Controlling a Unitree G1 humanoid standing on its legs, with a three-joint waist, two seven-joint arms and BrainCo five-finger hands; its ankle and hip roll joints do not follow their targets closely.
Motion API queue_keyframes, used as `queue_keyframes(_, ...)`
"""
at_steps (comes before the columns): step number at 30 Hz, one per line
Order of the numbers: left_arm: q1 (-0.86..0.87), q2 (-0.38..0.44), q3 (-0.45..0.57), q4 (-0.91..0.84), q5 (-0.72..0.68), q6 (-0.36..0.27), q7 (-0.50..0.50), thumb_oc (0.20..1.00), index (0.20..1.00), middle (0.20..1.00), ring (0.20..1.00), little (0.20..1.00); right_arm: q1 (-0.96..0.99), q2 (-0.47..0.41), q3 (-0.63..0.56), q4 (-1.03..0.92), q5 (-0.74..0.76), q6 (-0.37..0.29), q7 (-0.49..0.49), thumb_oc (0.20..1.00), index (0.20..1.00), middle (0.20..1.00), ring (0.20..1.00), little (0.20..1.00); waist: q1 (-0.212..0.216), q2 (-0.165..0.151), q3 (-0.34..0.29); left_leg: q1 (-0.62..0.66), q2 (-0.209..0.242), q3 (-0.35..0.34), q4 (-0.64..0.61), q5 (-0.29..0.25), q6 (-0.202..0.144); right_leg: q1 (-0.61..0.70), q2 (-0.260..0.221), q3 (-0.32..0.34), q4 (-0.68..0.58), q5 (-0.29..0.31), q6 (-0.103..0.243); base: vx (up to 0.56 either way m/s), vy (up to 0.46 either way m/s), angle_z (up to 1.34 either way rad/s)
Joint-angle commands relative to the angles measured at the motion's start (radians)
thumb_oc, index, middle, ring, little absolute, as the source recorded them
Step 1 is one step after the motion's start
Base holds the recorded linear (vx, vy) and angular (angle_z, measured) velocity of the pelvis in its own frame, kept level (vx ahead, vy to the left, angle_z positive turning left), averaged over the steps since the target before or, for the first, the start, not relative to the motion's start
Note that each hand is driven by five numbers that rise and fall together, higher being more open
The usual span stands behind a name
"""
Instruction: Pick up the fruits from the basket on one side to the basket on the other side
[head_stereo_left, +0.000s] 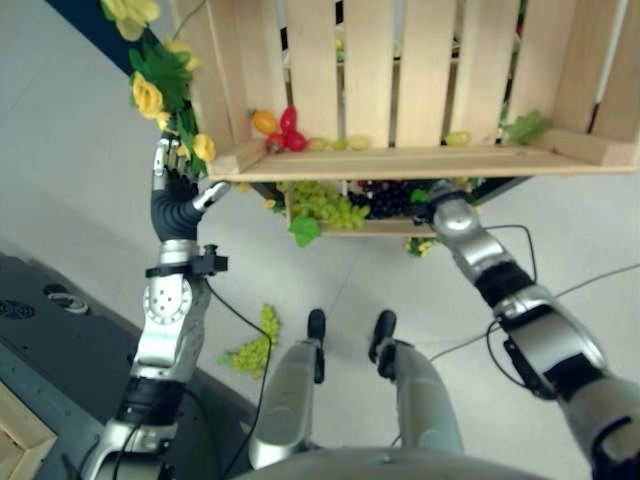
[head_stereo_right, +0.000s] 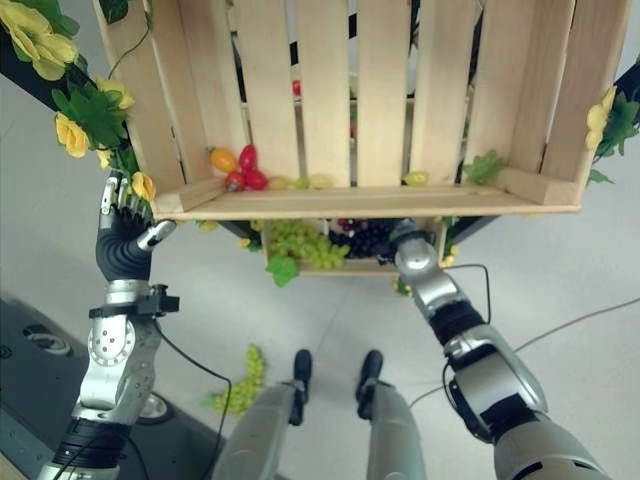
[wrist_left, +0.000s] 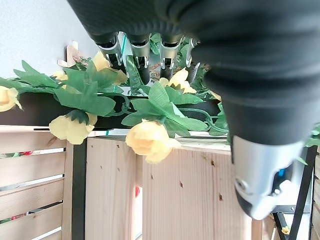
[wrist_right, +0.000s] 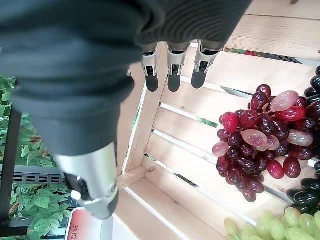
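Note:
A lower wooden crate (head_stereo_left: 385, 227) holds green grapes (head_stereo_left: 325, 205) and dark grapes (head_stereo_left: 390, 198). My right hand (head_stereo_left: 450, 215) reaches into its right end, under the upper crate (head_stereo_left: 400, 160). In the right wrist view its fingers (wrist_right: 173, 75) are straight and hold nothing, a short way from a red grape bunch (wrist_right: 255, 145) lying on the slats (wrist_right: 190, 170). Black grapes (wrist_right: 307, 192) and green grapes (wrist_right: 265, 227) lie beside it. The upper crate holds an orange fruit (head_stereo_left: 264, 122), red fruits (head_stereo_left: 290, 130) and small green ones (head_stereo_left: 345, 143). My left hand (head_stereo_left: 175, 195) is raised by that crate's left corner, open and empty.
A garland of yellow flowers and leaves (head_stereo_left: 160, 80) hangs by the left hand, whose fingers (wrist_left: 140, 50) point into the leaves. A green grape bunch (head_stereo_left: 255, 345) lies on the floor. A dark platform (head_stereo_left: 40, 330) runs along the lower left.

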Motion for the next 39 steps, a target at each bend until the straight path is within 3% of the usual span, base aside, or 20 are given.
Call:
queue_keyframes(1, 0.008, 0.055, -0.014, -0.042, 0.022, -0.03, 0.018, 1.0, 1.0, 1.0, 1.0, 1.0, -0.038, 0.019, 0.001, -0.041, 0.018, -0.055, -0.011, 1.0, 1.0, 1.0, 1.0, 1.0, 0.0, -0.03, -0.024, -0.016, -0.009, 0.003, 0.036, -0.034, 0.021, 0.048, -0.036, 0.029, -0.057, 0.021, 0.104, 0.0, 0.0, 0.0)
queue_keyframes(13, 0.007, 0.052, -0.017, -0.038, 0.023, -0.029, 0.015, 1.0, 1.0, 1.0, 1.0, 1.0, -0.011, 0.026, -0.007, -0.052, 0.028, -0.06, -0.006, 1.0, 1.0, 1.0, 1.0, 1.0, 0.0, -0.034, -0.031, -0.009, -0.008, 0.002, 0.035, -0.032, 0.018, 0.056, -0.036, 0.029, -0.061, 0.022, 0.106, 0.0, 0.0, 0.0)
queue_keyframes(19, 0.003, 0.042, -0.021, -0.018, 0.029, -0.018, 0.007, 1.0, 1.0, 1.0, 1.0, 1.0, 0.122, 0.03, -0.02, -0.187, 0.066, -0.081, 0.042, 1.0, 1.0, 1.0, 1.0, 1.0, -0.007, -0.049, -0.051, 0.026, -0.007, -0.015, 0.03, -0.033, 0.012, 0.105, -0.038, 0.009, -0.064, 0.009, 0.105, 0.02, -0.038, 0.07)
queue_keyframes(25, 0.028, 0.019, -0.012, 0.012, 0.05, -0.01, 0.0, 1.0, 1.0, 1.0, 1.0, 1.0, 0.372, 0.04, -0.136, -0.391, 0.137, -0.149, 0.09, 1.0, 1.0, 1.0, 1.0, 1.0, -0.025, -0.071, -0.113, 0.139, -0.013, -0.049, -0.102, 0.017, -0.005, 0.253, -0.027, -0.048, -0.192, 0.036, 0.115, 0.05, -0.054, 0.26)
queue_keyframes(31, 0.089, 0.015, 0.053, 0.015, 0.073, -0.006, -0.005, 1.0, 1.0, 1.0, 1.0, 1.0, 0.482, 0.025, -0.204, -0.532, 0.147, -0.168, 0.136, 1.0, 1.0, 1.0, 1.0, 1.0, -0.051, -0.082, -0.187, 0.233, -0.012, -0.037, -0.244, 0.074, -0.008, 0.322, 0.0, -0.064, -0.292, 0.068, 0.125, 0.02, 0.011, 0.07)
queue_keyframes(39, 0.137, -0.006, 0.08, 0.001, 0.085, 0.001, -0.02, 1.0, 1.0, 1.0, 1.0, 1.0, 0.552, 0.025, -0.237, -0.562, 0.149, -0.163, 0.155, 1.0, 1.0, 1.0, 1.0, 1.0, -0.066, -0.081, -0.234, 0.302, -0.006, -0.027, -0.265, 0.067, -0.008, 0.384, 0.004, -0.06, -0.309, 0.059, 0.123, 0.06, 0.008, -0.01)
